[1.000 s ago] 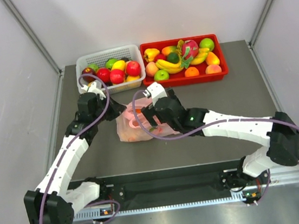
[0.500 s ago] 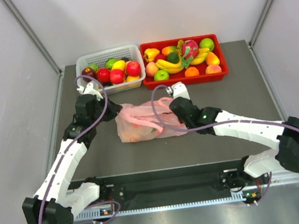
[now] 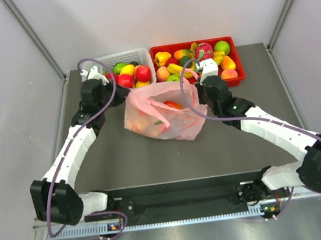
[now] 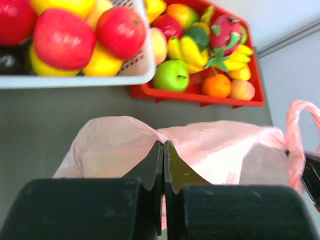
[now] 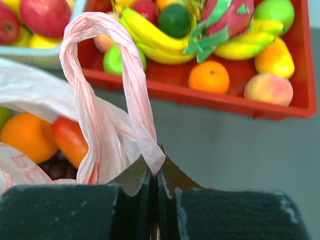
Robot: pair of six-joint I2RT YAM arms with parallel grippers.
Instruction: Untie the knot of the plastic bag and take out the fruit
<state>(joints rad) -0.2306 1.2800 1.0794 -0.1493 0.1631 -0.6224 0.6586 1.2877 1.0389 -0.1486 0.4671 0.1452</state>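
A: Bag location?
B: The plastic bag (image 3: 163, 117) sits mid-table, toward the far edge, just in front of the white basket (image 3: 117, 55) and the red tray (image 3: 192, 43). Pink, crinkly, mouth gaping upward.
A: Left gripper?
B: The left gripper (image 4: 163, 167) is pinched tight on the bag's left rim, with a fold of pink film caught between its fingers. From above it sits at the bag's far-left corner, just beside the basket's near rim.
A: Right one?
B: The right gripper (image 5: 155, 175) is clamped on one handle loop (image 5: 136, 95), a twisted pink strip arching up out of the fingers. From above it's on the bag's right side, near the tray's near edge.
A: So the bag is between them?
B: Yes, one gripper on each side, the mouth spread open between them.
A: Fruit?
B: The fruit (image 5: 30, 137) is inside the bag: an orange piece, a red-orange piece touching it, and something dark purple below those, partly hidden by film. The overhead view shows a red-orange bit through the mouth.
A: Rest of the scene?
B: Basket and tray are side by side along the far edge of the table (image 3: 264, 101), both loaded with other toy fruit.
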